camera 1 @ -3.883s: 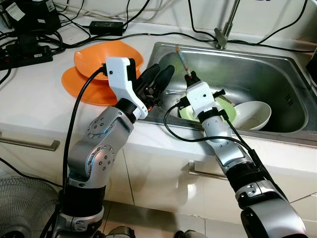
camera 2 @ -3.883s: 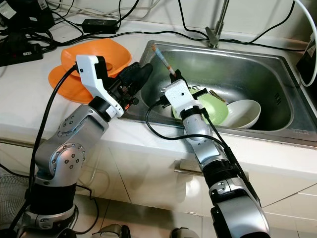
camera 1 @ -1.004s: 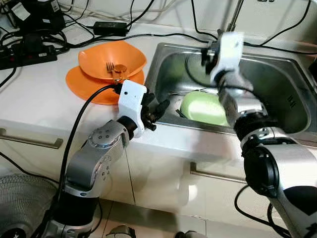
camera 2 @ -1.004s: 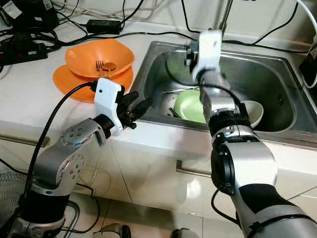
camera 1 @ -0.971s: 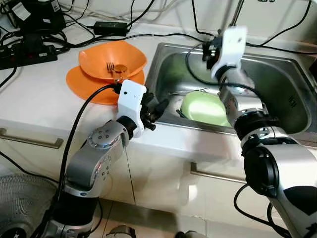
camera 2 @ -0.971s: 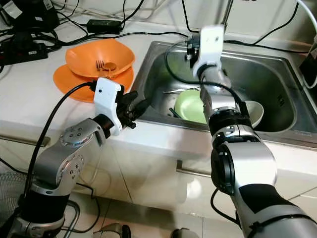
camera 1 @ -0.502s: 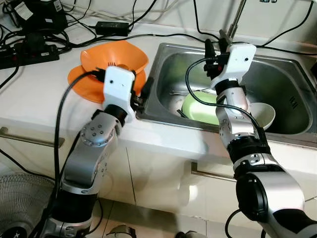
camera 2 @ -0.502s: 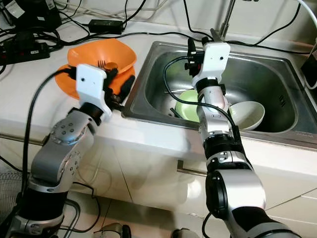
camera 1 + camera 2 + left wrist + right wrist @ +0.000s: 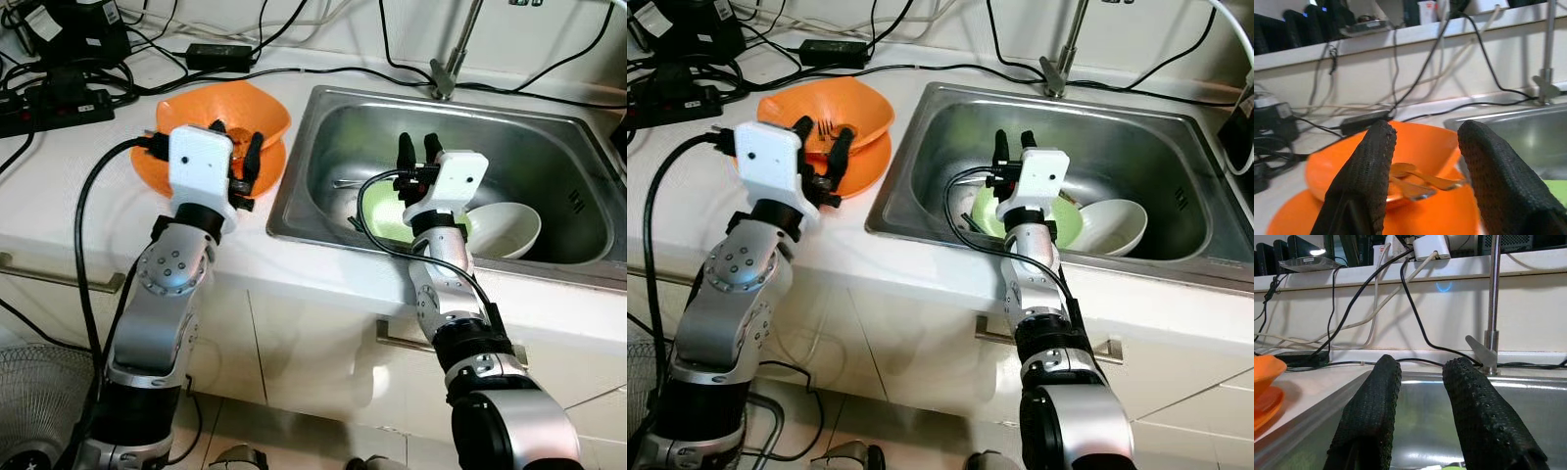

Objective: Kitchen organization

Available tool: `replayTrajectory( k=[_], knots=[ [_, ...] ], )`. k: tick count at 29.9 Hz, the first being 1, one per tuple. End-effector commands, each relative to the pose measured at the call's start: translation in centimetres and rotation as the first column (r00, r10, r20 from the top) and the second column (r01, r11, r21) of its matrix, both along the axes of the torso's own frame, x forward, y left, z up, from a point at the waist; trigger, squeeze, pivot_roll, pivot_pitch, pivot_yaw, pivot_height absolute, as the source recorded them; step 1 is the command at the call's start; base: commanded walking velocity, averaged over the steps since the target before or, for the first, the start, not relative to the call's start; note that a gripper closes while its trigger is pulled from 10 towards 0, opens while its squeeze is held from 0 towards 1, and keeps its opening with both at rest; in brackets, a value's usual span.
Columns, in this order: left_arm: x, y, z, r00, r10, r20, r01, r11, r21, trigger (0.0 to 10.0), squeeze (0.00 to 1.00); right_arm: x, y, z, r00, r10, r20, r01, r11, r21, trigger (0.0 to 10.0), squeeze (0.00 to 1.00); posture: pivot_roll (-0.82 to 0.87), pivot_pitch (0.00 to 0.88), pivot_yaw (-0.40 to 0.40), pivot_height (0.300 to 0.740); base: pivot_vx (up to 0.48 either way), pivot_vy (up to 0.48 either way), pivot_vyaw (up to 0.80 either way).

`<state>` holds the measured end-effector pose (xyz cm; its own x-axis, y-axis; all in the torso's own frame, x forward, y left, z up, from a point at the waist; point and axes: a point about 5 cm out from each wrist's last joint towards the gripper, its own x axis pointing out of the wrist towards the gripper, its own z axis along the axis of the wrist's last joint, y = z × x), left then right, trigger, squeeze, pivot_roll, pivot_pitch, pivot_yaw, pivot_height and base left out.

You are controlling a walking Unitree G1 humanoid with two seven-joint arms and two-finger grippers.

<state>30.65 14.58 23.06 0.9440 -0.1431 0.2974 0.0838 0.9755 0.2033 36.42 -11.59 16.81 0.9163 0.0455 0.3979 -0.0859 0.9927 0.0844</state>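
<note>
Cutlery (image 9: 223, 128) now sits in the orange bowl (image 9: 225, 110) at ten o'clock, and the left gripper (image 9: 241, 160) has swung up beside it, fingers parted and empty. Right gripper (image 9: 418, 153) has turned near the sink's centre, open over the green plate (image 9: 392, 217); white bowl (image 9: 505, 228) at three o'clock. Likely the sink's next piece is coming out.

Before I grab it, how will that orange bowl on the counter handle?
The orange bowl looks thin-walled, so probably light. It sits on an orange plate, so it may slide if pushed. The cutlery lying loose inside would likely shift if it tips.
</note>
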Motion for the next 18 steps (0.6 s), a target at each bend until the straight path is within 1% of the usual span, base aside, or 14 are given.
replayTrajectory(
  k=[1, 6, 8, 10, 16, 18],
  knots=[
    [0.0, 0.8, -0.1, 0.999, 0.031, 0.012, -0.031, 1.000, 0.003, 10.0, 0.00, -0.4, 0.2, -0.4, 1.000, -0.004, 0.003, 0.004, 1.000, 0.005, 10.0, 0.00, 0.03, 0.066, -0.012, 0.740, 0.000, 0.000, 0.00],
    [0.0, 1.3, -0.2, 0.998, 0.052, 0.028, -0.052, 0.999, 0.011, 10.0, 0.00, -0.4, 0.0, -0.5, 1.000, -0.014, 0.000, 0.014, 1.000, 0.003, 10.0, 0.00, 0.03, 0.072, -0.011, 0.740, 0.000, 0.000, 0.00],
    [-0.1, 1.4, -0.5, 0.998, 0.063, 0.027, -0.063, 0.998, 0.006, 10.0, 0.00, -0.4, -0.2, -0.4, 1.000, -0.021, 0.001, 0.021, 1.000, 0.000, 10.0, 0.00, 0.03, 0.073, -0.011, 0.740, 0.000, 0.000, 0.00],
    [-0.1, 1.5, -0.8, 0.997, 0.071, 0.025, -0.072, 0.997, 0.018, 10.0, 0.00, -0.4, -0.3, -0.3, 1.000, -0.025, 0.001, 0.025, 1.000, -0.002, 10.0, 0.00, 0.03, 0.075, -0.012, 0.740, 0.000, 0.000, 0.00],
    [-0.4, 1.7, -0.9, 0.997, 0.071, 0.027, -0.071, 0.997, 0.013, 10.0, 0.00, -0.6, -0.8, -0.3, 0.999, -0.045, 0.007, 0.045, 0.999, -0.008, 10.0, 0.00, 0.03, 0.079, -0.014, 0.740, 0.000, 0.000, 0.00],
    [-0.5, 1.9, -1.1, 0.997, 0.073, 0.028, -0.073, 0.997, 0.019, 10.0, 0.00, -0.7, -1.2, 0.0, 0.998, -0.062, 0.015, 0.062, 0.998, -0.009, 10.0, 0.00, 0.03, 0.082, -0.015, 0.740, 0.000, 0.000, 0.00]
  ],
)
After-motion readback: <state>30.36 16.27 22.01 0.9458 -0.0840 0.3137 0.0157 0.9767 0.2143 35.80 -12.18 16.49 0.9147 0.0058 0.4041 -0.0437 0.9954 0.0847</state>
